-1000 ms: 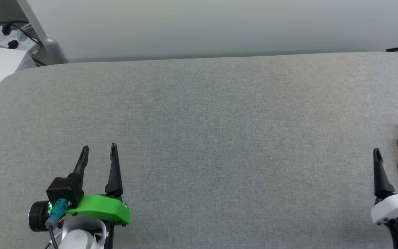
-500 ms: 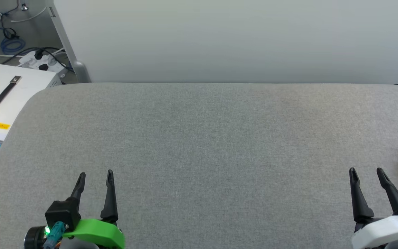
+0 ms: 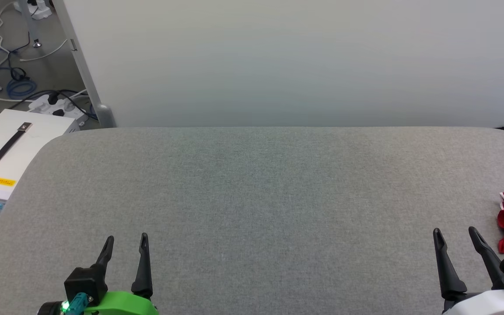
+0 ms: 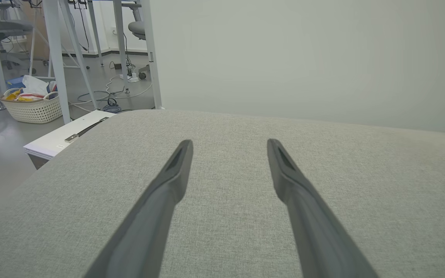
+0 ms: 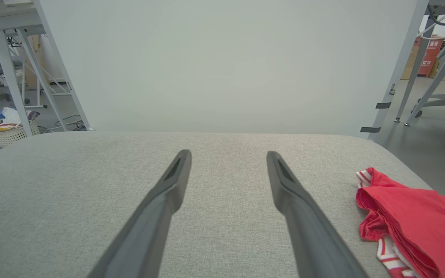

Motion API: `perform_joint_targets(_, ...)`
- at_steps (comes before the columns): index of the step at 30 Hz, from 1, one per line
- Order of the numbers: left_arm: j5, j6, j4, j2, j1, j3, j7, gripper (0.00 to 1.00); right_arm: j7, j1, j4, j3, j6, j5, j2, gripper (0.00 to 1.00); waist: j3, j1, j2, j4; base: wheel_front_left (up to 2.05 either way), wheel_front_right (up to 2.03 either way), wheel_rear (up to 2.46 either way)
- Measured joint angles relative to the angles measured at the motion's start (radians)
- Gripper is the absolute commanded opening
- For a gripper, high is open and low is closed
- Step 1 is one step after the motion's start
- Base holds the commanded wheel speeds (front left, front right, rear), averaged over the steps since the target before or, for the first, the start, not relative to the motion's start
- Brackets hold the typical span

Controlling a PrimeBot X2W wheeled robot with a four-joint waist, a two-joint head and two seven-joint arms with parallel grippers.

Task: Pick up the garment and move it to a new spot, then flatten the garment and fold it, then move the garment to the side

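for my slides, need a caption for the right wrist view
Open right gripper above the grey table, red garment bunched at its right edge.

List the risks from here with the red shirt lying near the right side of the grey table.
1. The crumpled red garment with red-white striped trim lies close to the rounded right edge of the grey fabric-covered table; a sideways nudge from the open right gripper might push it off.
2. Its layers are bunched, so the fingers may pinch only one fold and drag it unevenly.
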Motion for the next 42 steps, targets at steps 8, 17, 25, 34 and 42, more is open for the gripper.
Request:
perform_joint_targets(8,-0.007,0.000,0.014,0.002,0.002,-0.007,0.001,1.00,0.008,0.006,-0.005,0.013,0.000,-0.008,0.001,1.00,0.005,0.0000,0.0000,-0.004,0.00,0.00,0.00)
perform_joint_targets(17,-0.009,-0.006,0.026,0.009,0.000,-0.017,0.010,1.00,0.008,0.005,-0.005,0.017,0.000,-0.010,0.000,1.00,0.011,0.0001,0.0000,-0.006,0.00,0.00,0.00)
perform_joint_targets(25,-0.018,-0.006,0.035,0.011,-0.002,-0.026,0.010,0.00,0.008,0.005,-0.005,0.015,0.000,-0.010,0.000,0.00,0.010,0.0000,0.0000,-0.006,0.00,0.00,0.00)
perform_joint_targets(34,-0.015,-0.006,0.033,0.006,-0.002,-0.023,0.015,0.00,0.008,0.005,-0.001,0.016,0.000,-0.010,0.001,0.00,0.014,0.0001,0.0000,-0.007,0.00,0.00,0.00)
perform_joint_targets(42,0.012,-0.011,0.021,-0.006,-0.002,-0.009,0.033,0.00,0.008,0.000,0.009,0.018,0.000,-0.021,0.002,0.00,0.019,0.0001,0.0000,-0.008,0.00,0.00,0.00)
